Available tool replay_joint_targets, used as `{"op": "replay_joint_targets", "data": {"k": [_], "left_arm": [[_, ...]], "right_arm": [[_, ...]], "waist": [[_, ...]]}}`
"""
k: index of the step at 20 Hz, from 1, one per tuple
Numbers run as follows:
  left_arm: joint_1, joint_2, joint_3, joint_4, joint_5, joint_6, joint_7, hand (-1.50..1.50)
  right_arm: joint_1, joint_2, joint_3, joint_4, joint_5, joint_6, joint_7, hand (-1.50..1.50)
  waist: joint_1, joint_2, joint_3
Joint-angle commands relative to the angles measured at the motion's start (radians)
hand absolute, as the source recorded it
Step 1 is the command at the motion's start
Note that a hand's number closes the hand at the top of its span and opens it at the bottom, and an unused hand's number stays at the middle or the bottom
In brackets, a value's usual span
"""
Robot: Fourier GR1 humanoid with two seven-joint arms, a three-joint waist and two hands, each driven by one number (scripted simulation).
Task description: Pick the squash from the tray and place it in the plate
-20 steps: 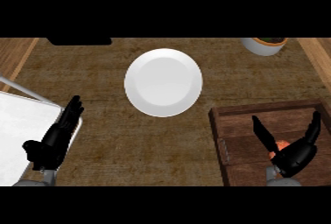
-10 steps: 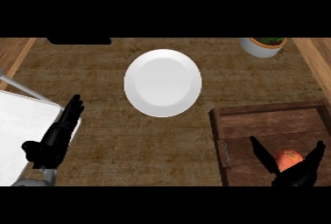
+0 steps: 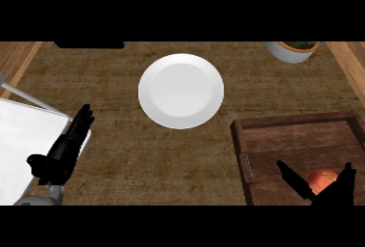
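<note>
The squash [image 3: 322, 179] sits near the front edge of the wooden tray [image 3: 299, 132], between the spread thumb and fingers of the right hand [image 3: 335, 190], not pinched yet. It looks small, hard, smooth and probably light, so hold it around its round middle. Too little shows to tell which way it points. The left hand [image 3: 63, 157] rests open by the counter's left edge.

right hand [image 3: 329, 189]: slid lower toward frame edge | squash [image 3: 322, 179]: more exposed between its spread fingers
</note>
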Motion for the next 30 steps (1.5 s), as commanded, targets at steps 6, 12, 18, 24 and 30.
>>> {"op": "replay_joint_targets", "data": {"k": [6, 12, 18, 24, 30], "left_arm": [[-0.022, 0.001, 0.036, 0.042, 0.008, -0.008, 0.021, 0.0], [-0.032, -0.007, 0.046, 0.02, -0.011, -0.006, 0.032, 0.0], [-0.053, -0.017, 0.078, 0.099, -0.009, -0.045, -0.002, 0.0], [-0.023, 0.018, 0.106, 0.057, -0.007, -0.079, 0.008, 0.0], [-0.028, -0.059, 0.092, 0.125, -0.057, -0.051, -0.027, 0.0]], "right_arm": [[-0.031, -0.013, -0.007, -0.235, 0.196, 0.48, 0.437, -1.5], [-0.046, 0.054, 0.012, -0.272, 0.233, 0.552, 0.467, -1.5], [-0.103, 0.034, -0.1, -0.156, 0.162, 0.571, 0.387, -1.5], [-0.103, 0.067, -0.117, -0.03, 0.203, 0.489, 0.361, -1.5], [-0.099, 0.066, -0.114, -0.018, 0.105, 0.53, 0.257, 1.5]], "waist": [[0.003, 0.004, 0.013], [0.004, 0.002, 0.016], [0.005, 0.004, 0.016], [0.009, 0.003, 0.016], [0.004, 0.003, 0.016]]}}
